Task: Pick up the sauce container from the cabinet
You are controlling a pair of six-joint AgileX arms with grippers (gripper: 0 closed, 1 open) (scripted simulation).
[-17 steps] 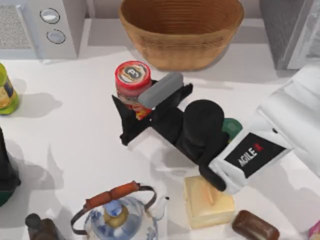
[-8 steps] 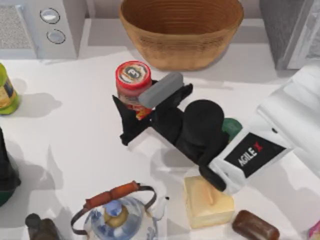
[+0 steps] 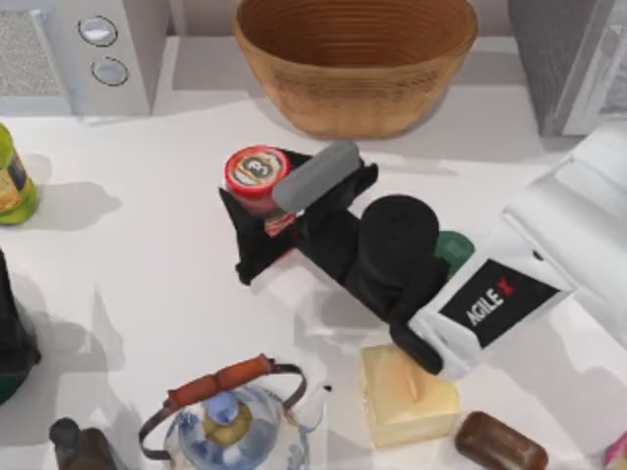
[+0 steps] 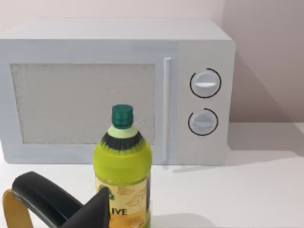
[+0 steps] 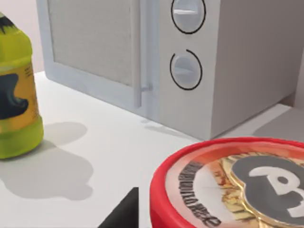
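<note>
Top view: right claw (image 3: 263,217) has the sauce container (image 3: 257,176) between its fingers.

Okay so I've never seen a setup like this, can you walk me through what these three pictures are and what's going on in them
This is a simulated pair of robot arms at a white table. One picture looks down from above; the other two come from cameras on each arm's wrist.

From above, the right arm, marked AgileX, reaches in from the right. Its black right gripper sits around the sauce container, a small jar with a red lid, one finger on each side. I can't tell whether it is gripping. The right wrist view shows that lid close up.

Also on the table: a wicker basket, a microwave, a yellow-green bottle, a glass kettle and a block of butter.

The left wrist view faces the microwave and bottle, with the tip of the left gripper at the edge.
</note>
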